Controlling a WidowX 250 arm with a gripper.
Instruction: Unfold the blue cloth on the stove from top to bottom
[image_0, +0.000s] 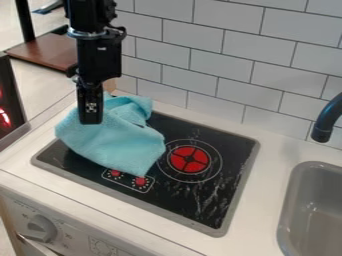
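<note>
With twelve o'clock as the far side: nearest, at seven o'clock, a grey dial (41, 227) on the front panel (77, 232) of the toy kitchen. Behind it, a pale worktop (40, 175) around the black stove (204, 212), and toward four o'clock the sink (320, 212). On the stove, to the ten o'clock side of its middle, the blue cloth (110, 142), lying partly over the rim and onto the worktop at nine o'clock. One corner of the cloth directed to about five o'clock, close to the small red control marks (140, 182); the red burner mark (190, 159) uncovered, just beside. Done so far, by judgement: the near part quite flat and open, so perhaps half of the work. Left to do: at the far part, toward twelve o'clock of the cloth, to loosen the raised folds and lay them out flat. Not possible, then, to call the unfolding complete. Above the cloth's far half, hanging down from eleven o'clock, the black tool (91, 117); impossible to tell whether spread apart, closed together or clamped on the fabric. Farthest, the tiled wall (200, 37), and at ten o'clock a brown shelf (45, 51).
</note>
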